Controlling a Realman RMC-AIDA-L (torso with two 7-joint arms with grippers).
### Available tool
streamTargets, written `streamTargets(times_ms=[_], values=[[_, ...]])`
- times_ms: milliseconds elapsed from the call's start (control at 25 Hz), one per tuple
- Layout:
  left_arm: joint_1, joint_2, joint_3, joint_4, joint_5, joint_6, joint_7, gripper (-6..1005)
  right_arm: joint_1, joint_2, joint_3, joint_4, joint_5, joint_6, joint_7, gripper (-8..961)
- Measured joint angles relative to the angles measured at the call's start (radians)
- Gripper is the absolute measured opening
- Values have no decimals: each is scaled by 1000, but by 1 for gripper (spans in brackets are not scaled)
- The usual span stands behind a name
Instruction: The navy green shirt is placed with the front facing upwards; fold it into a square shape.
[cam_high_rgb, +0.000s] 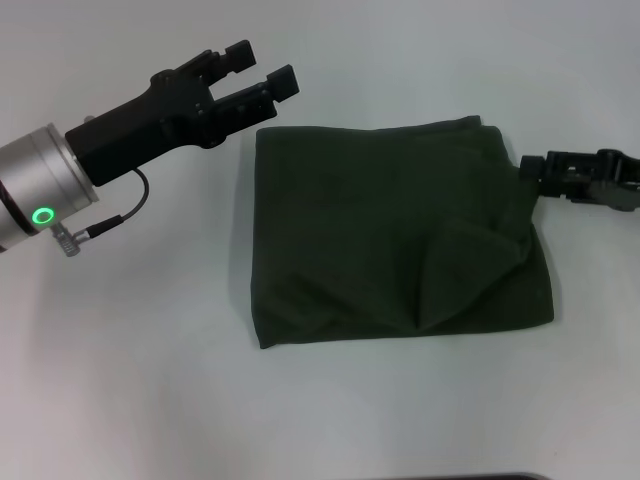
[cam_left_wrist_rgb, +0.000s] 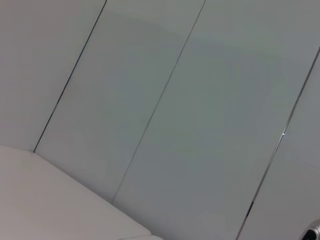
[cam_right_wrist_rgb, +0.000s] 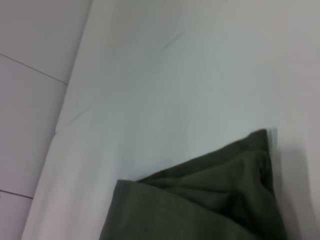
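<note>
Already the navy green shirt (cam_high_rgb: 385, 235) lies on the white table (cam_high_rgb: 130, 390) as a compact, roughly rectangular bundle, somewhat wider than deep, in the middle of the head view and a little toward the robot's right; no sleeves, collar or chest lettering show, so by my reading the main folds are done; the near, left and far edges run fairly straight, while the right side is less tidy: a loose flap makes a diagonal ridge on top toward the near right corner, and the far right corner is drawn out toward the right gripper (cam_high_rgb: 528, 172); that gripper sits low at the shirt's right edge, touching the cloth at that corner, but whether its fingers are pinched on the fabric or merely beside it I cannot tell; the right wrist view shows only a layered folded corner of the shirt (cam_right_wrist_rgb: 210, 200) on the table and none of that arm's fingers; the left gripper (cam_high_rgb: 262, 68) hovers above the table just off the far left corner of the bundle, fingers apart with nothing between them, clear of the cloth; the left wrist view looks at wall panels and a sliver of tabletop; what seems left is smoothing the raised flap, evening the right side into a truer square, and letting go
</note>
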Motion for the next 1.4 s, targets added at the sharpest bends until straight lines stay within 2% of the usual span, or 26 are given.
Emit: streamTargets(times_ms=[720,1160,1400], values=[[-4,0,0,-2,-1,-17,13,887,-18,0,-6,14,-20,-10,30,720],[2,0,-9,-2,-7,-17,23,888,33,9,-28,49,-22,62,30,719],[4,-1,-9,-2,-7,-14,25,888,36,9,-55,58,-23,75,44,718]])
